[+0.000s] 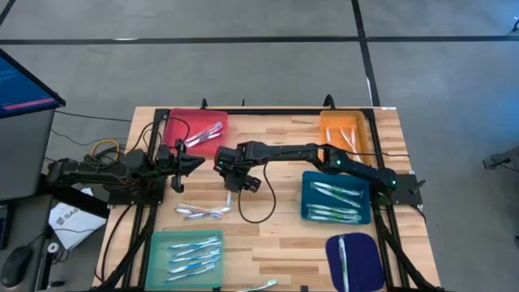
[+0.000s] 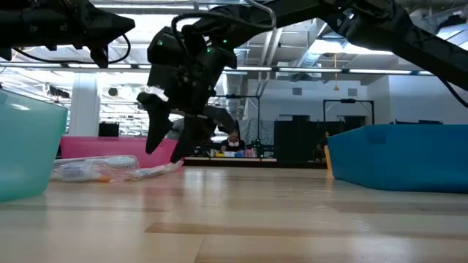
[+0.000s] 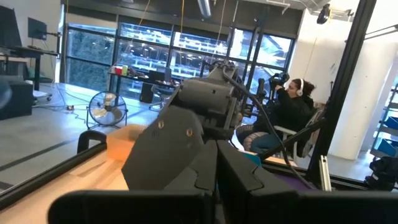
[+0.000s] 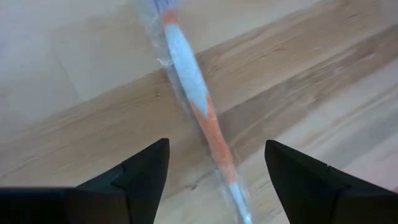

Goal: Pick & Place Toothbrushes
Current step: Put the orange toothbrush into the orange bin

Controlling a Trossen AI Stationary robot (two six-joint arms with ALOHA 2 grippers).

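- Your right hand (image 4: 214, 171) hangs over the middle of the tabletop (image 1: 276, 235), fingers spread and empty, straddling a wrapped toothbrush (image 4: 196, 106) with an orange-and-white handle that lies flat on the wood.
- In the right wrist view the brush runs aslant between the fingers, nearer one than the other. Centre it in the gap and turn the wrist so the fingers close across the handle, not along it.
- Come straight down until the fingertips nearly touch the wood; the brush is thin and its wrapper looks slippery, so a high pinch will likely catch only film.
- Mind the black cable (image 1: 258, 212) looping just beside the hand.
- Your left hand (image 1: 197, 161) waits pressed together by the pink tray (image 1: 174, 123), holding nothing.
- The orange tray (image 1: 328, 130) seems the likely match for this handle.
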